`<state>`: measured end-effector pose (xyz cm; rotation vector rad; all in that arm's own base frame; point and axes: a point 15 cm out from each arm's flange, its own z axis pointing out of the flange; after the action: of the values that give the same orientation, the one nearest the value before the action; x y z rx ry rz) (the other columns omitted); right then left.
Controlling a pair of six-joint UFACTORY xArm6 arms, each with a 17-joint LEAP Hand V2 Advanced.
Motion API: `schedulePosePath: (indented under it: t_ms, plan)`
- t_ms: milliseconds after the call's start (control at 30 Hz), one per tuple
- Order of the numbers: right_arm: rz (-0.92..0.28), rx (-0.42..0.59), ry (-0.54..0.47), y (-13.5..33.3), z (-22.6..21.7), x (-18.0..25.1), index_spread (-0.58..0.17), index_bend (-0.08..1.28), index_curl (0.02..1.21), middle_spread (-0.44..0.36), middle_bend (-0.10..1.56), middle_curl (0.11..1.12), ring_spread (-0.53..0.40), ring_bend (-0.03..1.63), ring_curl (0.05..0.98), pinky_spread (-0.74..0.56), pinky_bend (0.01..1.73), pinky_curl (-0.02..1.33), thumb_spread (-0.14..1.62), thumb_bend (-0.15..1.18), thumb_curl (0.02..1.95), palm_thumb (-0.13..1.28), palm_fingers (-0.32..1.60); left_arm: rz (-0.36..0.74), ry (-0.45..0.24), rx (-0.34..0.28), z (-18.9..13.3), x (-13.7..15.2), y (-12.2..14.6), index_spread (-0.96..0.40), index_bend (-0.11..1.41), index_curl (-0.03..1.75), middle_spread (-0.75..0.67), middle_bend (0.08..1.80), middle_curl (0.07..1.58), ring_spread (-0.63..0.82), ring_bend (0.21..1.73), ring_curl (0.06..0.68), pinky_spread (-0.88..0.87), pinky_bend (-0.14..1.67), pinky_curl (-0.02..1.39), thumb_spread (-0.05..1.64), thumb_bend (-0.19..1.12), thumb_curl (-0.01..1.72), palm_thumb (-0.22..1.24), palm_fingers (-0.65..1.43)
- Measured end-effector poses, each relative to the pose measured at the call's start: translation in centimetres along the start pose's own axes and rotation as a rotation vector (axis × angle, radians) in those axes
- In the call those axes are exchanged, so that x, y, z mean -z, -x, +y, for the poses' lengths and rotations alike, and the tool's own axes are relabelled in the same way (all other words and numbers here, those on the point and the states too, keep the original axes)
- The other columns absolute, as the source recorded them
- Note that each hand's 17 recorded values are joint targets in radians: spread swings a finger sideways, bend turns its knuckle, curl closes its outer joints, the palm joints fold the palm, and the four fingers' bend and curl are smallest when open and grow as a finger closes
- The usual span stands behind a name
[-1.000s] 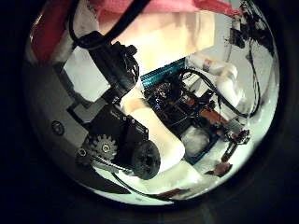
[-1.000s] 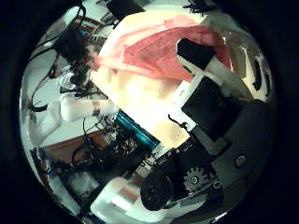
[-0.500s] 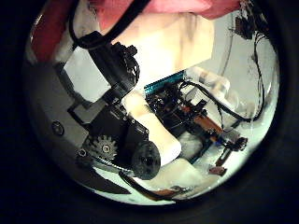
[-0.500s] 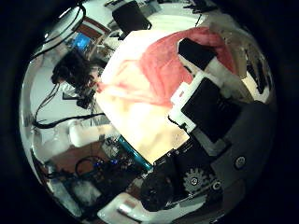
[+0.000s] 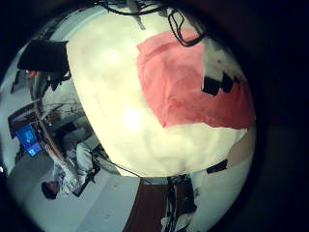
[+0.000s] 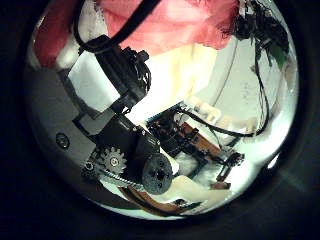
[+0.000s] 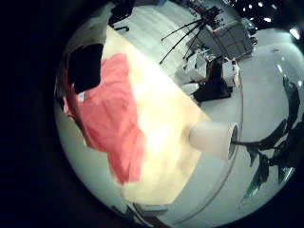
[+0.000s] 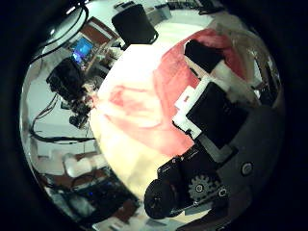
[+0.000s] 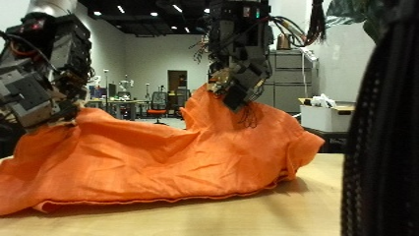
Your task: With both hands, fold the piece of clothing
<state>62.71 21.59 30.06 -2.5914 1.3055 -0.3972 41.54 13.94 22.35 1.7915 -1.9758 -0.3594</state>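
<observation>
1. Where things are: the orange garment (image 9: 170, 157) is bunched up on the table (image 9: 275, 214), with two raised peaks. The left hand (image 9: 36, 93) has its fingers curled onto the cloth at one peak. The right hand (image 9: 236, 84) is pinching the other peak, which sits a bit higher.
2. I'd call this the carry-over part of the fold, with both hands lifting one edge and the rest lying on the table.
3. Move both hands at the same height and pace, otherwise the fold line goes diagonal.
4. Lift just enough that the held edge clears the pile. Too high and the whole thing drags.
5. Lay the edge down on the far part before letting go. It looks thin and floppy, so a pinch could slip.
</observation>
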Motion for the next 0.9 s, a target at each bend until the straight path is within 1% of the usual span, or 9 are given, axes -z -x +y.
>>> schedulePosePath:
  t_ms: [233, 333, 400, 467, 500, 533, 600, 733, 900]
  plan:
    - [0.019, -0.009, -0.081, -0.7, -2.2, -6.7, -0.288, 1.0, 0.95, -0.168, 1.18, 0.9, -0.286, 1.21, 0.885, -0.34, 1.04, 1.09, 1.14, -0.04, 0.82, 1.0, 1.01, 0.08, 0.031, 0.091, -2.6, -2.6, 2.5, -0.53, 0.16, 0.84, -0.48, 1.09, 0.65, -0.55, 0.9, 0.486, -0.73, 0.79, 0.52, 1.55, 0.24, 0.77, 0.71, 0.96]
    - [0.025, -0.025, -0.111, -0.9, -2.8, -8.2, -0.29, 0.98, 0.95, -0.168, 1.16, 0.89, -0.288, 1.19, 0.872, -0.35, 1.04, 1.08, 1.21, -0.02, 0.74, 0.92, 1.02, 0.129, 0.023, 0.106, -2.9, -3.1, 2.7, -0.46, 0.1, 0.84, -0.47, 1.1, 0.67, -0.52, 0.94, 0.511, -0.71, 0.77, 0.54, 1.55, 0.22, 0.76, 0.66, 0.77]
    - [0.033, -0.036, -0.142, -1.2, -3.5, -8.7, -0.291, 0.88, 0.91, -0.164, 1.06, 0.84, -0.285, 1.16, 0.827, -0.38, 1.01, 1.02, 1.28, -0.04, 0.66, 0.82, 1.0, 0.162, 0.012, 0.117, -3.3, -3.5, 2.7, -0.36, 0.05, 0.79, -0.45, 1.07, 0.68, -0.49, 0.99, 0.533, -0.69, 0.82, 0.57, 1.53, 0.19, 0.74, 0.62, 0.6]
    - [0.043, -0.048, -0.181, -1.6, -4.3, -8.6, -0.298, 0.7, 0.88, -0.161, 0.99, 0.81, -0.29, 1.19, 0.803, -0.45, 0.97, 0.96, 1.33, -0.03, 0.6, 0.77, 0.85, 0.188, -0.024, 0.138, -3.8, -3.3, 3.3, -0.24, 0.03, 0.73, -0.41, 1.03, 0.69, -0.45, 1.04, 0.557, -0.66, 0.88, 0.6, 1.52, 0.18, 0.72, 0.59, 0.45]
    - [0.049, -0.062, -0.202, -1.9, -4.7, -8.5, -0.316, 0.57, 0.83, -0.16, 0.93, 0.78, -0.301, 1.18, 0.768, -0.5, 0.96, 0.92, 1.37, -0.02, 0.56, 0.74, 0.76, 0.201, -0.049, 0.15, -4.1, -3.2, 3.7, -0.16, 0.04, 0.7, -0.34, 0.87, 0.65, -0.4, 1.06, 0.561, -0.64, 0.93, 0.62, 1.51, 0.16, 0.71, 0.57, 0.26]
    - [0.051, -0.073, -0.206, -2.3, -4.6, -8.5, -0.328, 0.49, 0.81, -0.16, 0.89, 0.77, -0.302, 1.19, 0.762, -0.52, 0.97, 0.9, 1.39, -0.02, 0.54, 0.72, 0.68, 0.212, -0.076, 0.16, -4.4, -2.9, 4.0, -0.11, 0.06, 0.67, -0.29, 0.8, 0.65, -0.38, 1.09, 0.572, -0.63, 0.97, 0.64, 1.5, 0.15, 0.7, 0.56, 0.21]
    - [0.059, -0.097, -0.212, -3.6, -4.5, -8.0, -0.357, 0.37, 0.76, -0.154, 0.82, 0.75, -0.299, 1.16, 0.742, -0.52, 0.94, 0.88, 1.43, -0.01, 0.49, 0.7, 0.48, 0.237, -0.127, 0.179, -4.9, -2.3, 4.6, -0.01, 0.14, 0.63, -0.1, 0.53, 0.57, -0.23, 1.04, 0.564, -0.52, 1.0, 0.67, 1.48, 0.13, 0.67, 0.52, -0.06]
    - [0.063, -0.168, -0.246, -6.7, -4.2, -5.5, -0.407, 0.34, 0.67, -0.131, 0.72, 0.69, -0.282, 1.05, 0.674, -0.37, 0.77, 0.85, 1.46, -0.01, 0.41, 0.67, 0.28, 0.264, -0.184, 0.202, -4.4, -0.8, 5.2, 0.09, 0.17, 0.55, 0.19, 0.33, 0.42, 0.05, 0.84, 0.457, -0.24, 0.8, 0.61, 1.45, 0.09, 0.62, 0.49, -0.2]
    - [0.097, -0.298, -0.314, -14.3, -2.4, 2.3, -0.439, 0.34, 0.61, -0.103, 0.67, 0.64, -0.245, 0.96, 0.599, -0.16, 0.68, 0.81, 1.45, -0.01, 0.35, 0.63, 0.29, 0.251, -0.232, 0.207, -2.9, 1.3, 5.2, 0.13, 0.13, 0.46, 0.4, 0.19, 0.34, 0.35, 0.63, 0.351, 0.21, 0.58, 0.5, 1.43, 0.05, 0.55, 0.44, -0.22]
